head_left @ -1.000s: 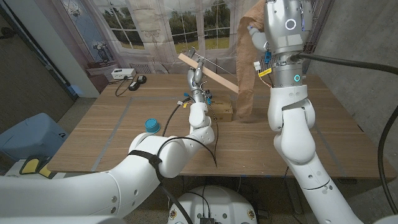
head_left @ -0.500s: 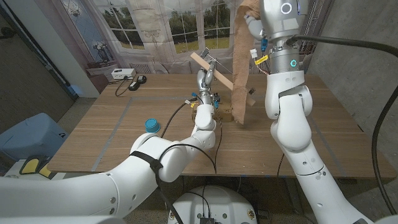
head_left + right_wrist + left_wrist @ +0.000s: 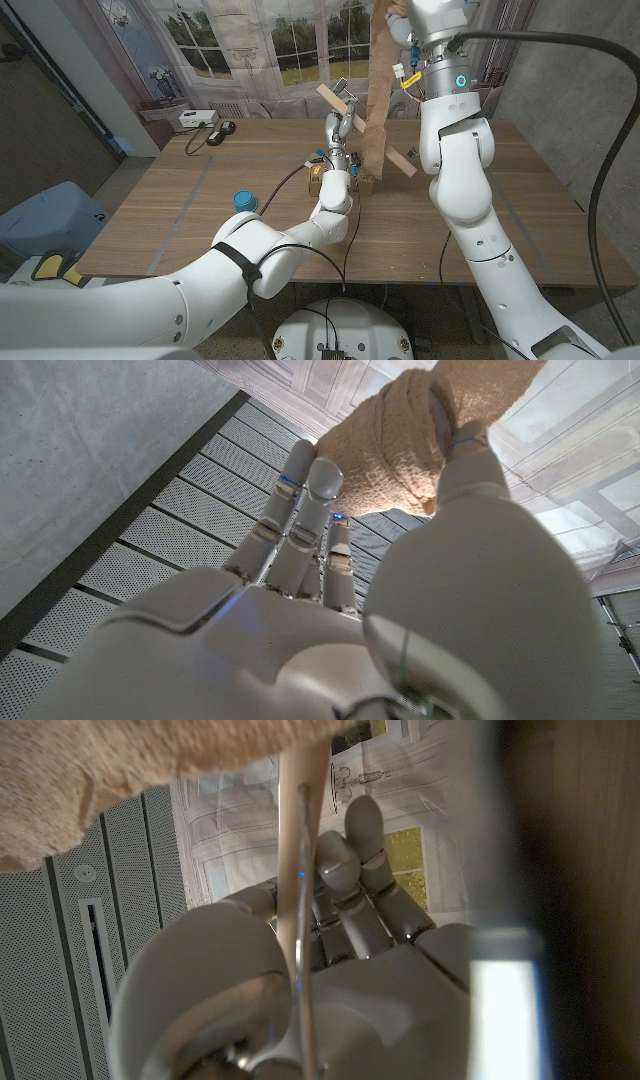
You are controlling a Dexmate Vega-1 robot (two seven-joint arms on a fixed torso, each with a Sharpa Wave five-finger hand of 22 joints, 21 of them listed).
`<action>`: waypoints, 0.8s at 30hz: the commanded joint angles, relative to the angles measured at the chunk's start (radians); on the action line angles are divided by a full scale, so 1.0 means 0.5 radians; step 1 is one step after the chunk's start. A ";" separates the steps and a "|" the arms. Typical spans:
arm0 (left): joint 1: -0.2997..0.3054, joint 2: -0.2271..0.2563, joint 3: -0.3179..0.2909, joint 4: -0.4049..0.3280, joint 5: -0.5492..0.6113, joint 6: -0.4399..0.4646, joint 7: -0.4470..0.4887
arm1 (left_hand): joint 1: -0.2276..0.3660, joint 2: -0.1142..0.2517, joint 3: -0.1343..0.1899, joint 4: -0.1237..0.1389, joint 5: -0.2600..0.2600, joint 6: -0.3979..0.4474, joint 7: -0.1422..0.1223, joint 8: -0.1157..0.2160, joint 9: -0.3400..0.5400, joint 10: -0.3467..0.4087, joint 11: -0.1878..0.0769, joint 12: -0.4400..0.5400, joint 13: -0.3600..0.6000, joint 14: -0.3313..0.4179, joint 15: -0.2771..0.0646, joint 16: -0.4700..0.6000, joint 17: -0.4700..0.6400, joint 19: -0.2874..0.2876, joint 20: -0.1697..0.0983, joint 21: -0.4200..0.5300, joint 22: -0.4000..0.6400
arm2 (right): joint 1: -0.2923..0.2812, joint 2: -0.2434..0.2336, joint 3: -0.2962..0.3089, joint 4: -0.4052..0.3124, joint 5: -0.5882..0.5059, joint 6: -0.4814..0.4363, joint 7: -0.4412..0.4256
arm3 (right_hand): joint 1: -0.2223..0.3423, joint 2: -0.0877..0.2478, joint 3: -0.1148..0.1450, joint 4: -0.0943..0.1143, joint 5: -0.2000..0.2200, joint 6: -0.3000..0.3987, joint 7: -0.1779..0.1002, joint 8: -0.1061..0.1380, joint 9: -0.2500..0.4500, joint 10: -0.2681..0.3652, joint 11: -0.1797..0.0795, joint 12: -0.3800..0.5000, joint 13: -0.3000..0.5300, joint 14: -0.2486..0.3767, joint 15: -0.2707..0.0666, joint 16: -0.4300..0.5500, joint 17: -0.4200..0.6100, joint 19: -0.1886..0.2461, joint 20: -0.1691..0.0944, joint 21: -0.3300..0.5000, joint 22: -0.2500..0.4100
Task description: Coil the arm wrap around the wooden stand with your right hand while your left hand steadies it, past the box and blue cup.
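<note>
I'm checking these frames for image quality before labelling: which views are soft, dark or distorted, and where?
Head view: sharp and evenly lit, with straight edges bowed by the wide lens. Left wrist view: dim; the wooden stand and left hand are soft, with a blurred bright streak beside them. Right wrist view: right hand looms large and slightly soft, while the arm wrap shows clear texture under bright light.
</note>
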 commanded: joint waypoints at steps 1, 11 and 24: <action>0.045 -0.072 -0.284 0.007 -0.244 -0.164 -0.645 | -0.035 0.035 0.207 0.191 -0.011 0.001 0.023 0.037 0.031 0.029 0.001 0.304 0.261 -0.002 0.001 0.004 0.005 -0.004 -0.199 0.008 0.002 | 0.057 0.012 0.044 0.001 -0.010 -0.035 0.066 | 0.609 0.612 -0.006 0.007 0.009 0.731 -0.399 0.006 0.012 0.883 -0.516 0.041 0.045 0.018 -0.127 -0.012 0.012 -0.020 -0.165 0.017 -0.001; 0.072 -0.205 -0.812 0.018 -0.366 -0.221 -1.382 | -0.040 0.035 0.220 0.188 -0.005 -0.008 0.029 0.070 0.067 0.051 0.021 0.312 0.263 -0.002 0.002 0.003 0.005 -0.002 -0.189 0.017 0.001 | 0.100 0.048 0.104 -0.014 -0.080 -0.087 0.160 | 0.612 0.613 -0.010 0.007 0.010 0.730 -0.399 -0.001 0.012 0.884 -0.520 0.038 0.053 0.018 -0.127 -0.022 0.013 -0.031 -0.167 0.039 -0.014; 0.070 -0.341 -1.307 0.011 -0.403 -0.251 -1.912 | -0.048 0.035 0.232 0.187 -0.001 -0.011 0.039 0.111 0.106 0.082 0.024 0.320 0.269 0.020 0.003 0.011 0.005 0.004 -0.181 0.026 -0.001 | 0.220 0.151 0.186 0.025 -0.195 -0.176 0.265 | 0.614 0.614 -0.017 0.007 0.011 0.731 -0.401 -0.009 0.016 0.880 -0.522 0.030 0.062 0.020 -0.127 -0.033 0.013 -0.050 -0.171 0.069 -0.032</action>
